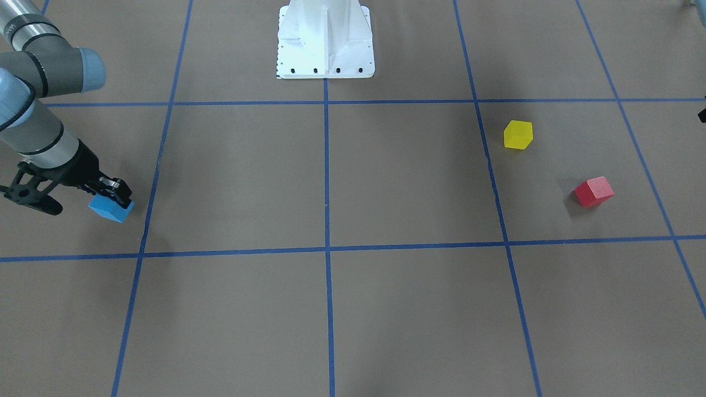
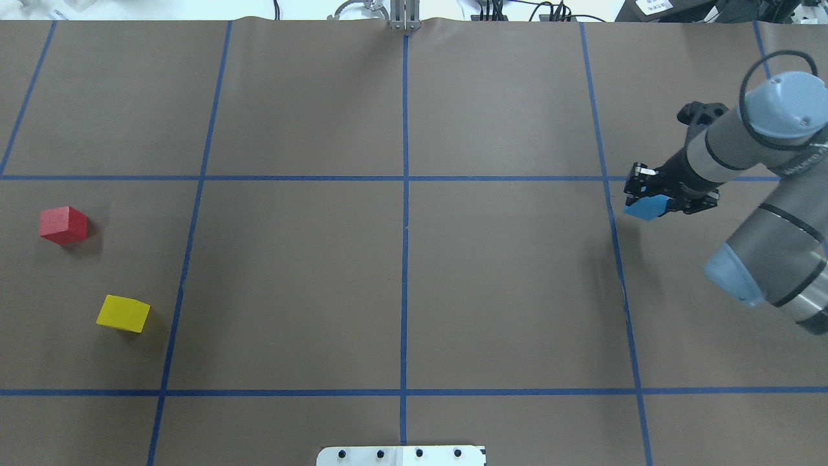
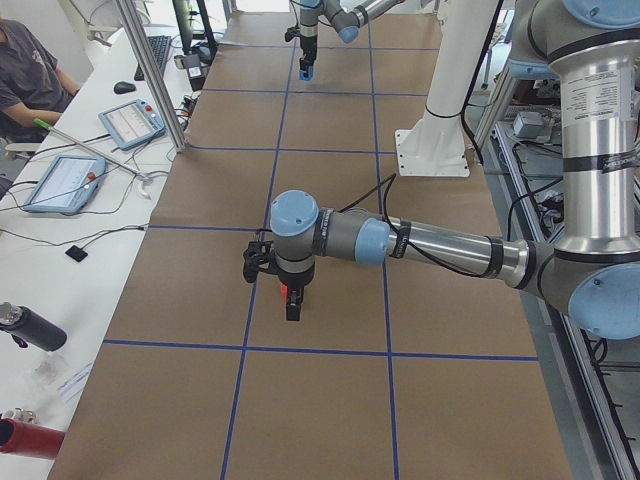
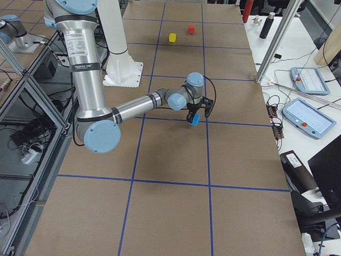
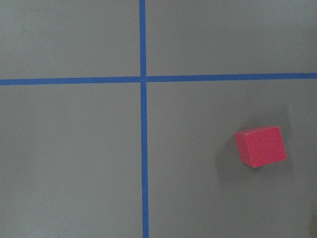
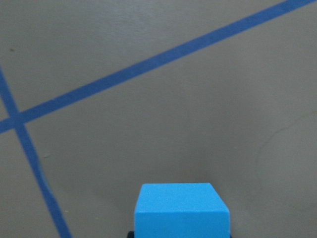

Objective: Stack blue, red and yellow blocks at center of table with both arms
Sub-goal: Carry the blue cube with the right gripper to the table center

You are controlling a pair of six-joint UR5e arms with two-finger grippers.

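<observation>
My right gripper [image 2: 649,194] is shut on the blue block [image 2: 645,208] and holds it above the table at the robot's right side. The blue block also shows in the front view [image 1: 111,208] and at the bottom of the right wrist view [image 6: 182,210]. The red block [image 2: 63,224] and the yellow block [image 2: 123,313] lie apart on the table at the robot's left side. The left wrist view looks down on the red block [image 5: 261,146] from high up. My left gripper [image 3: 292,308] shows only in the exterior left view, and I cannot tell if it is open or shut.
Blue tape lines [image 2: 405,259] divide the brown table into squares and cross near its center. The white robot base [image 1: 325,41] stands at the table's robot-side edge. Operators' tablets [image 3: 62,182] lie on a side desk beyond the far edge.
</observation>
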